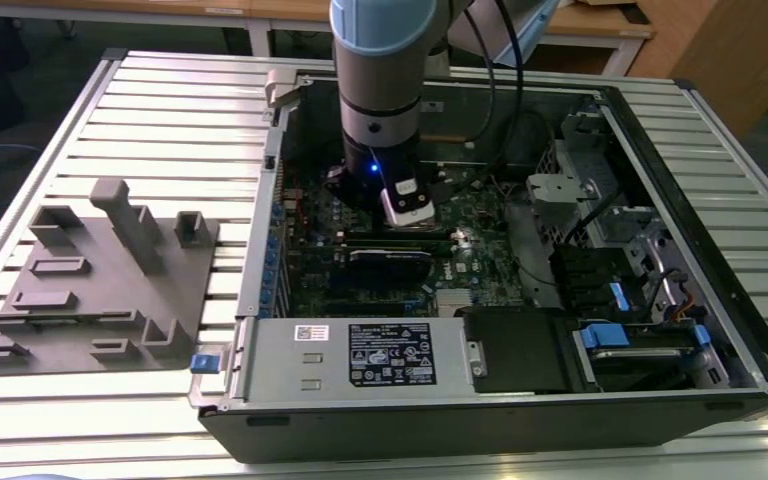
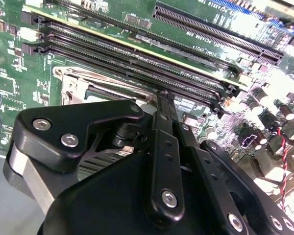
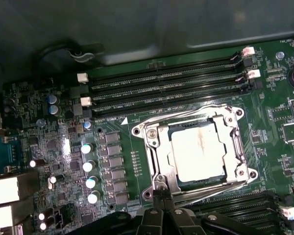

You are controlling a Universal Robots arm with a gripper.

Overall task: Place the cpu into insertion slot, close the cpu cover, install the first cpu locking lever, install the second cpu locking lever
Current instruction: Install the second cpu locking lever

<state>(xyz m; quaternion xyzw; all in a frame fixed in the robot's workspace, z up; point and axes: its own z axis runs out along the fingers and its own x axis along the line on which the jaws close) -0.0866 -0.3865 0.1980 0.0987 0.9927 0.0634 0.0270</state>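
In the first wrist view the cpu [image 3: 196, 152], a pale metal square, lies flat in the insertion slot [image 3: 173, 130] on the green board. The silvery cpu cover [image 3: 235, 142] lies closed over it, framing its top. One thin wire lever [image 3: 186, 115] runs along the side by the memory slots, and another lever [image 3: 215, 188] runs along the opposite side. My gripper [image 3: 160, 188] is shut, its black fingertips together at the socket's corner, touching the metal there. In the second wrist view the gripper [image 2: 164, 98] tapers down to the cover's edge [image 2: 71, 83].
The arm [image 1: 377, 110] reaches down into an open computer case [image 1: 491, 400] on a slatted table. Long black memory slots [image 3: 166, 85] flank the socket. Capacitors [image 3: 88, 166] stand beside it. A grey fixture block [image 1: 104, 290] sits at the exterior view's left.
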